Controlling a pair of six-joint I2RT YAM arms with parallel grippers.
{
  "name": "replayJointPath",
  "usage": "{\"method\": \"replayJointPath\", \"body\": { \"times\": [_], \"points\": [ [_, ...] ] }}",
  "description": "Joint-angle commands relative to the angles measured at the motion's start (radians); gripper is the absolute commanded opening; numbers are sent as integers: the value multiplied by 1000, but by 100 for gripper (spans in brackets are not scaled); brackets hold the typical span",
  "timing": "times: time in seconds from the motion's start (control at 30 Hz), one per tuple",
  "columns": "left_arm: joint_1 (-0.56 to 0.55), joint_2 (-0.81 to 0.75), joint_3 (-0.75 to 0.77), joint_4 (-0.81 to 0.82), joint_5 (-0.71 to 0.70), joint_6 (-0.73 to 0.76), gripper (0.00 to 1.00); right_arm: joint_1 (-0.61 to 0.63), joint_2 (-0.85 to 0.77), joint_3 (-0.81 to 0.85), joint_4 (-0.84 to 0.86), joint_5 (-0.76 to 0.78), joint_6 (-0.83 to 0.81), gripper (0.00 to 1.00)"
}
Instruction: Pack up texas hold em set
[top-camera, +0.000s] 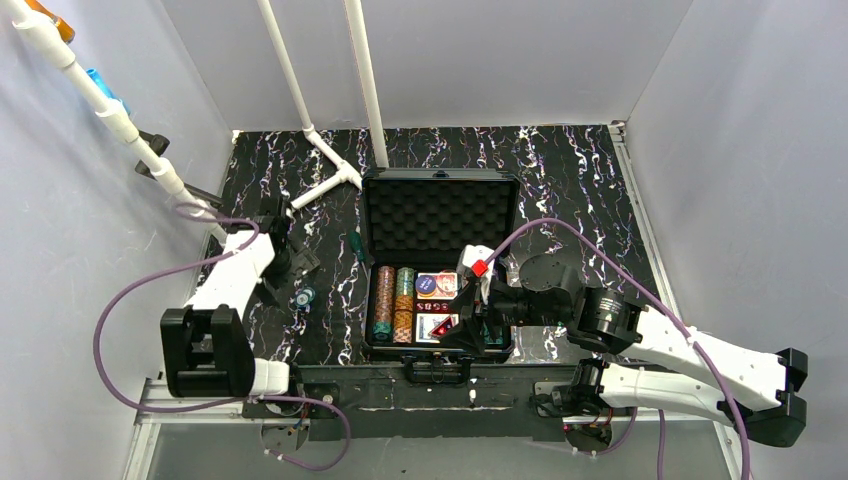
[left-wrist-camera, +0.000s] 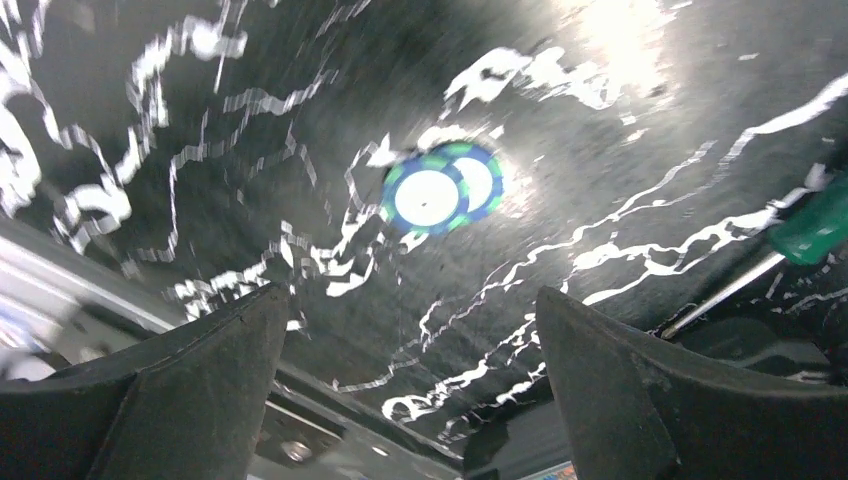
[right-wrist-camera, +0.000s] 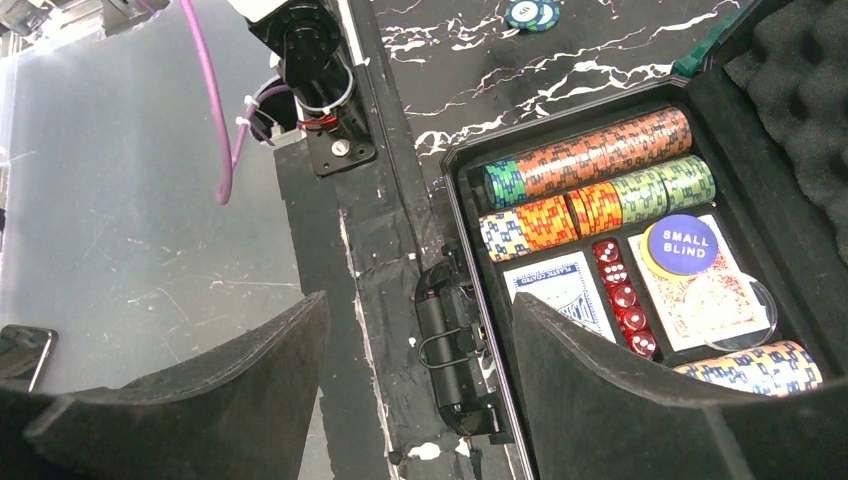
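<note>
Two chips (left-wrist-camera: 428, 196) lie loose (overlapping) left of the open case (top-camera: 440, 215)

Green screwdriver (left-wrist-camera: 815, 228) on marbled tabletop (top-camera: 580, 170)

"SMALL BLIND" in white capitals on a round blue button (right-wrist-camera: 681, 245), lying on the red-backed card deck (right-wrist-camera: 712, 300), at two o'clock of the red dice (right-wrist-camera: 622, 296). Small print along the top of the blue card deck (right-wrist-camera: 560, 288), too fine to read. Centre mark on the loose chip (right-wrist-camera: 531, 12) at twelve o'clock likewise illegible.
</note>
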Motion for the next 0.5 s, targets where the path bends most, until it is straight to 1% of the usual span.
{"method": "replayJointPath", "body": {
  "times": [0.0, 0.07, 0.13, 0.23, 0.37, 0.47],
  "points": [
    [1, -121, -123, -48, 3, -395, 95, -2, 4, -7, 33, -10, -6, 75],
    [1, -110, -128, -30, 4, -419, 97, -2, 7, -8, 34, -9, -7, 75],
    [1, -76, -114, -16, 2, -405, 98, -2, 9, -9, 35, -10, -6, 75],
    [2, -15, -89, -26, -20, -401, 98, -1, 11, -9, 34, -9, -7, 75],
    [1, 56, -81, 10, -25, -401, 98, -1, 11, -8, 35, -3, -8, 75],
    [1, 101, -75, 46, -27, -396, 96, -2, 12, -10, 35, -5, -7, 75]
  ]
}}
